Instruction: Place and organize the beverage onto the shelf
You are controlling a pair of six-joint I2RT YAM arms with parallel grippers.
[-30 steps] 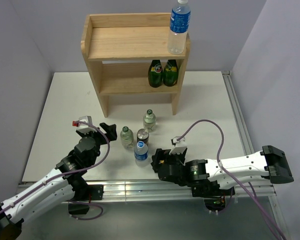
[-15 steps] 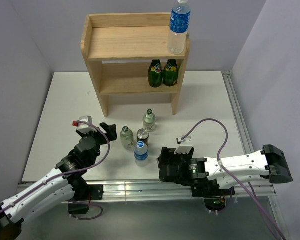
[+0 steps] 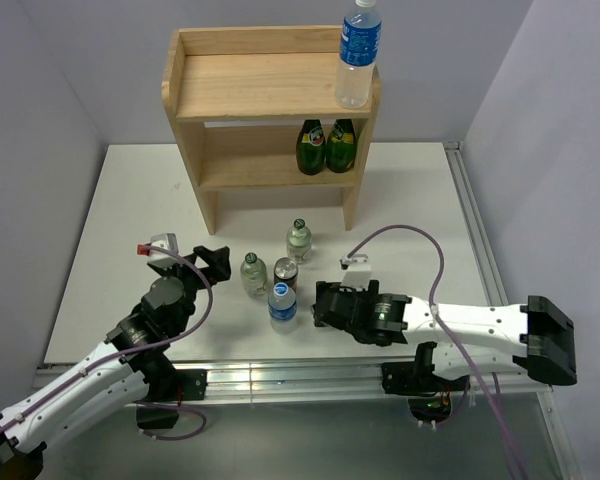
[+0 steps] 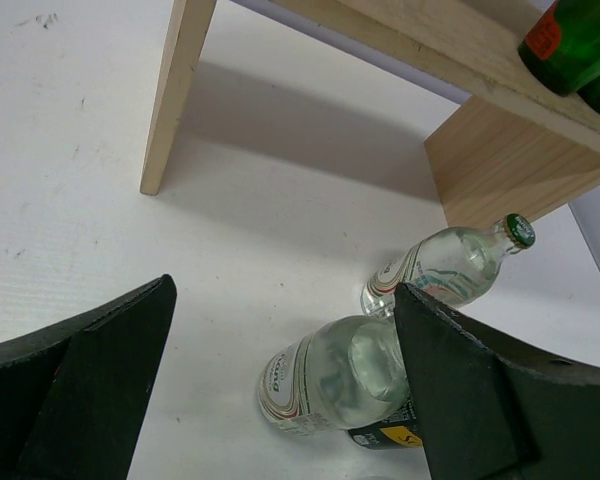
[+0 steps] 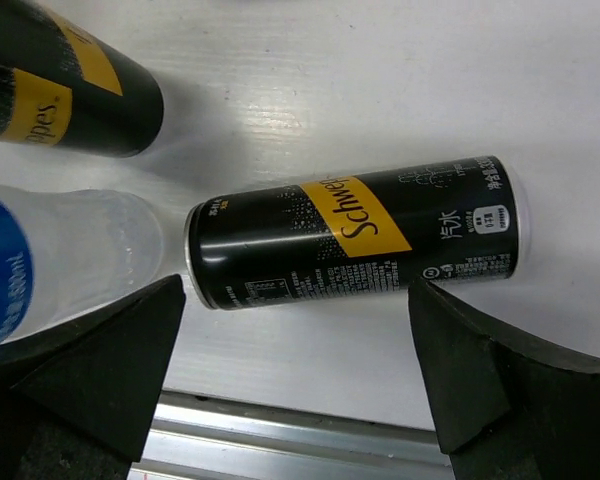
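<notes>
Left fingers (image 4: pixel 80 395), right fingers (image 5: pixel 90 375) spread wide, hovering low.

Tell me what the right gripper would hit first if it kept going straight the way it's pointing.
Probably the dark can: in the wrist view it sits centred between the fingers of the right gripper, seemingly nearer than the water bottle.

Shelf (image 3: pixel 260 85): at the back of the tabletop (image 3: pixel 130 200), centre.
Top tier: water bottle (image 3: pixel 358 55) at the right front corner.
Lower tier: bottle pair (image 3: pixel 326 147) side by side at the right end.
Tabletop, before the shelf: rear bottle (image 3: pixel 299 241). Nearer, left bottle (image 3: pixel 252 274) with a can (image 3: pixel 285 272) just to its right.
Front water bottle (image 3: pixel 282 305): before that can.
Second can (image 5: pixel 355 245): just right of the front water bottle, under the right tool (image 3: pixel 318 305), near the tabletop's front edge.
</notes>
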